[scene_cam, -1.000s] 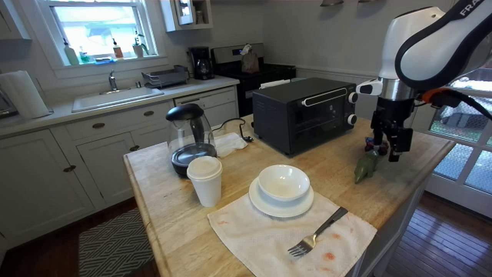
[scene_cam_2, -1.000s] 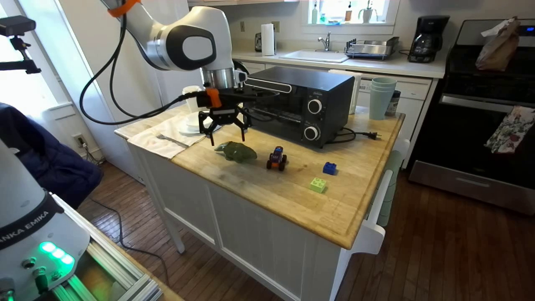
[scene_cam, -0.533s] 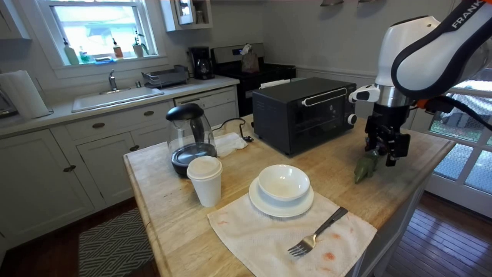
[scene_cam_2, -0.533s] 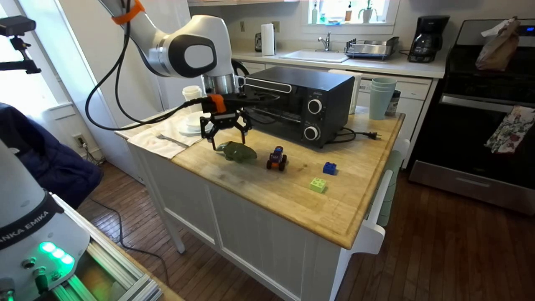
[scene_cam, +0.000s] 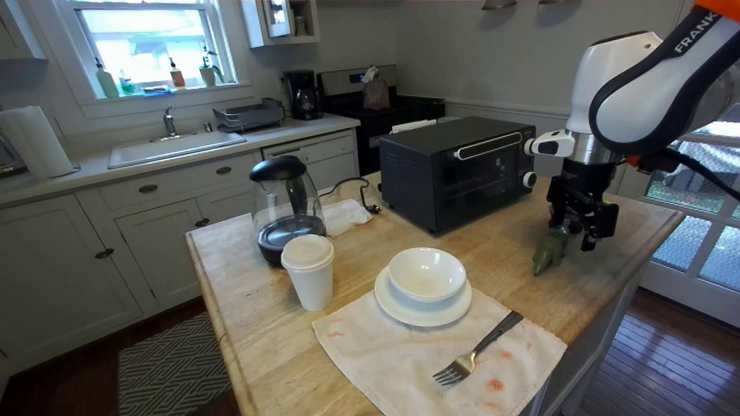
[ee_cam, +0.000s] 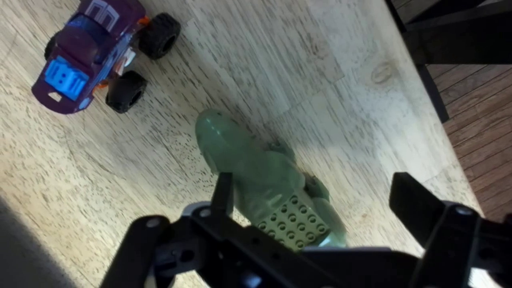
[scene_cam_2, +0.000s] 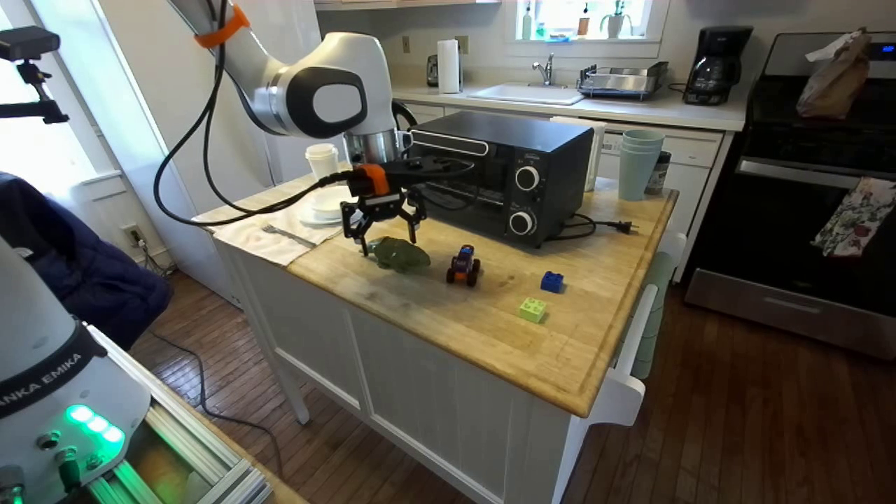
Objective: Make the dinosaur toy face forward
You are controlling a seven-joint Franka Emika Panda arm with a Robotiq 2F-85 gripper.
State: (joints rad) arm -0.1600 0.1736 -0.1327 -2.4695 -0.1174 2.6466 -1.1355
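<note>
The dinosaur toy is a dark green figure lying on the wooden table in both exterior views (scene_cam: 548,252) (scene_cam_2: 402,256). In the wrist view the dinosaur (ee_cam: 260,170) lies diagonally, one rounded end toward upper left, with a studded patch on its back. Its lower end is hidden behind my gripper (ee_cam: 312,188). The gripper is open and empty. In the wrist view one finger overlaps the dinosaur's left side, and the other is apart from it to the right. In both exterior views my gripper (scene_cam: 573,236) (scene_cam_2: 389,245) is low over the toy; contact cannot be told.
A purple toy truck (scene_cam_2: 463,266) stands beside the dinosaur, also in the wrist view (ee_cam: 88,52). Blue (scene_cam_2: 551,281) and yellow-green (scene_cam_2: 533,309) blocks lie farther along. The black toaster oven (scene_cam_2: 500,143) stands behind. A cloth (scene_cam: 370,346) holds a bowl, plate and fork. The table edge (ee_cam: 436,120) is close.
My open gripper has come down closer to the dinosaur and, in an exterior view, shifted slightly right. Most of the descent was in the earlier half second. The dinosaur and truck have not moved.
</note>
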